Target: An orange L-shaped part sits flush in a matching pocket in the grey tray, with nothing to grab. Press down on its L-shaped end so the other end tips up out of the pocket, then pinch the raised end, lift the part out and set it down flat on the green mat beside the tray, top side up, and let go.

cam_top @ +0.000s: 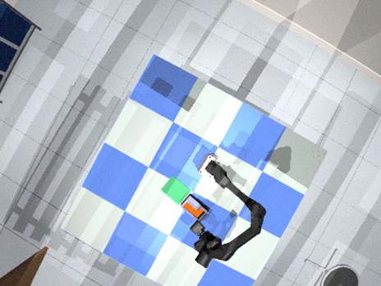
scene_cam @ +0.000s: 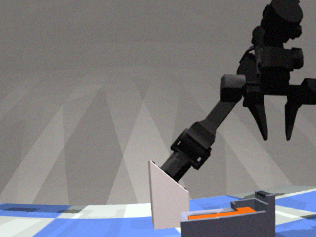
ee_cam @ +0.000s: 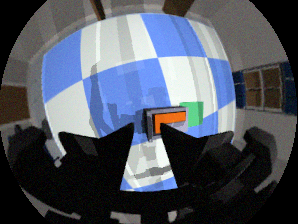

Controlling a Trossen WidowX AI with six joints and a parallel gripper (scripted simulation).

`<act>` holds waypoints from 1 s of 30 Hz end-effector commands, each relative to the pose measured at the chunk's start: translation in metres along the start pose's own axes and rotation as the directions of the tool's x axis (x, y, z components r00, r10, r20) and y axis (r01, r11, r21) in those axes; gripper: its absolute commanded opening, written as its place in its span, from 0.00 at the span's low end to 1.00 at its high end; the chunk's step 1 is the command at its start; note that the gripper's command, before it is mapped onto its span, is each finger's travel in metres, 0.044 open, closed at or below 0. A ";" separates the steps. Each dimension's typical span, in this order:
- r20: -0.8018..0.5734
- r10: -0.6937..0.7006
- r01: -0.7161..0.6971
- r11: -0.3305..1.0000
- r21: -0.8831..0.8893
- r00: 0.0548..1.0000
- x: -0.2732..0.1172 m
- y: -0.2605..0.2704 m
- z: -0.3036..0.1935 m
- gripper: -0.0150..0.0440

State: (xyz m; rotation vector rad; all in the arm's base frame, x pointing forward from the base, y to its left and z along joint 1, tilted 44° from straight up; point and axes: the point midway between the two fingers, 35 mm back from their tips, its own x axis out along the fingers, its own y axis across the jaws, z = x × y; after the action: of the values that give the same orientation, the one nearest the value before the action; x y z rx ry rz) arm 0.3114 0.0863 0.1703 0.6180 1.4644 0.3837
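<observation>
While my gripper hangs high over the grey tray, fingers partly apart on nothing, open air lies beneath; the orange part sits flush in its pocket, green mat just beside

Matt grey tray, smooth orange part, prob. plastic.

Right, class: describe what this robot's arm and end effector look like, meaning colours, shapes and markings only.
The arm is matt black to dark grey all over, built from blocky, boxy segments and chunkier joint housings. It rises from a pale pinkish, wedge-shaped base. The end effector has two dark fingers tapering to sharp points. No cables, labels or markings are visible.
</observation>
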 end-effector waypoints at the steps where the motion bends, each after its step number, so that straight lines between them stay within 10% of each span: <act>1: -0.173 0.102 -0.114 0.992 -0.062 0.980 0.027 -0.024 -0.030 0.56; 30: -0.173 0.105 -0.117 0.991 -0.062 0.979 0.102 -0.016 -0.044 0.56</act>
State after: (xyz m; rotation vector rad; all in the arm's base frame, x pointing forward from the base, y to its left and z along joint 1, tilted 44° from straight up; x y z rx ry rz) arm 0.2765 0.1386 0.0824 0.6164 1.5702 0.5856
